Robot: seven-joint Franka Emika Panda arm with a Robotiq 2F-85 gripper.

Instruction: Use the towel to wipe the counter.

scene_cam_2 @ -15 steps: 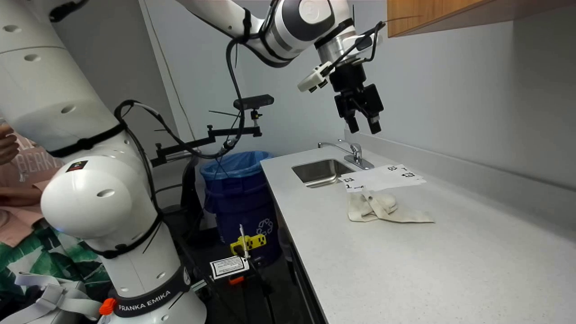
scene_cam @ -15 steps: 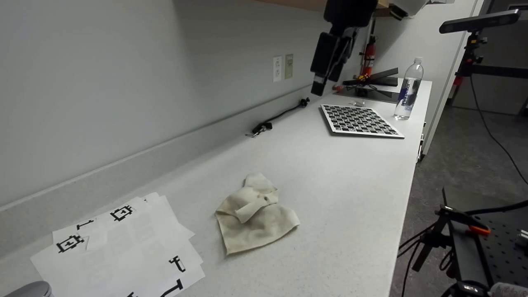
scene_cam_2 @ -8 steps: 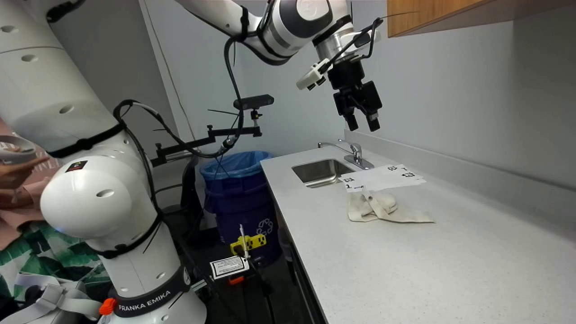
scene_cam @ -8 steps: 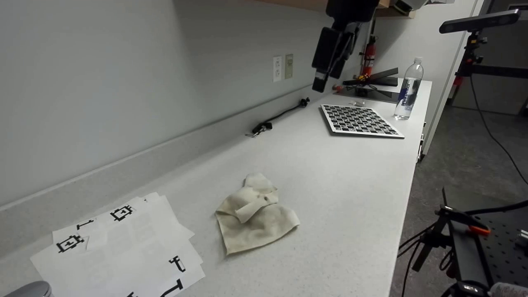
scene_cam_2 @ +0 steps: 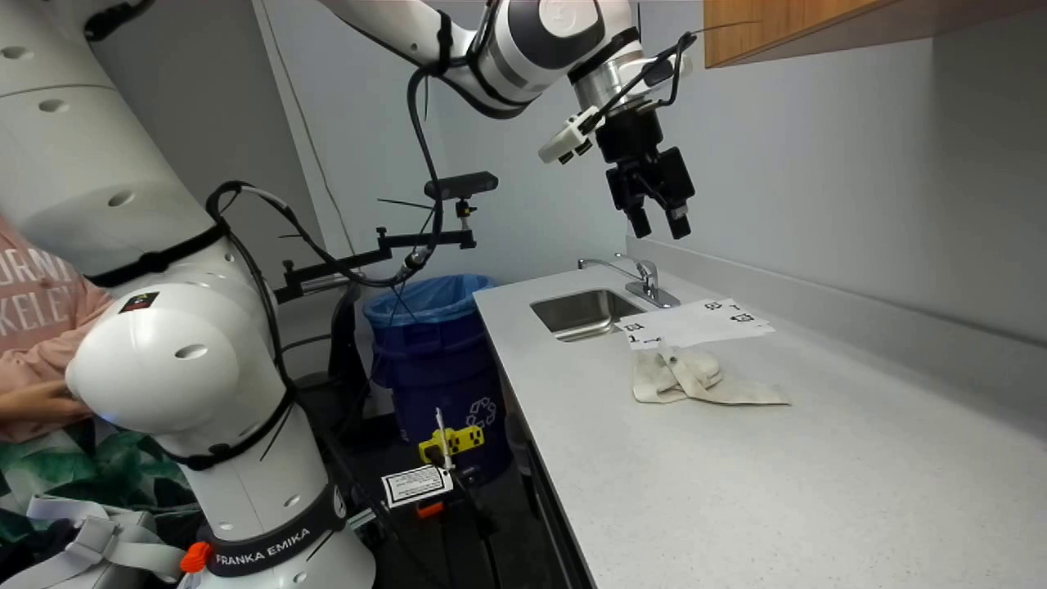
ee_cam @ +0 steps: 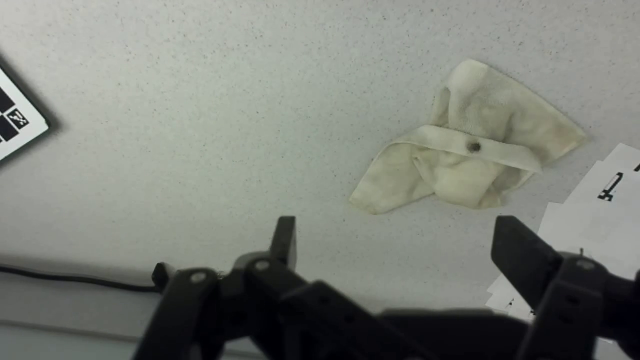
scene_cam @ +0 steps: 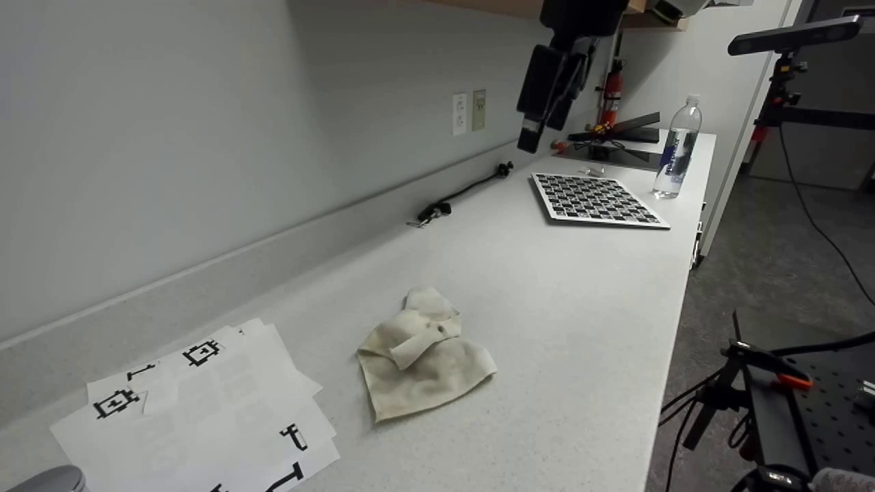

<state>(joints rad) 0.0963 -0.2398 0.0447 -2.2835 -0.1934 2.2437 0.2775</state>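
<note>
A crumpled off-white towel (scene_cam: 431, 372) lies on the light grey counter (scene_cam: 567, 321). It also shows in an exterior view (scene_cam_2: 695, 376) and in the wrist view (ee_cam: 470, 150), with one strip folded across it and a small dark spot on that strip. My gripper (scene_cam: 541, 137) is open and empty, high above the counter and apart from the towel. It also hangs in an exterior view (scene_cam_2: 662, 232). In the wrist view my gripper (ee_cam: 395, 221) has its fingers wide apart with bare counter between them, and the towel lies just beyond the fingertips.
Marker-printed paper sheets (scene_cam: 205, 410) lie beside the towel, near the sink (scene_cam_2: 585, 315) and faucet (scene_cam_2: 646, 282). A checkered board (scene_cam: 595, 199), a water bottle (scene_cam: 678, 147) and a black cable (scene_cam: 472, 188) are further along. A wooden cabinet (scene_cam_2: 818, 29) overhangs the counter along the wall.
My gripper rose slightly between one second and half a second ago, then held still. The fingers stay open and the towel has not moved. The person beside the arm has shifted.
</note>
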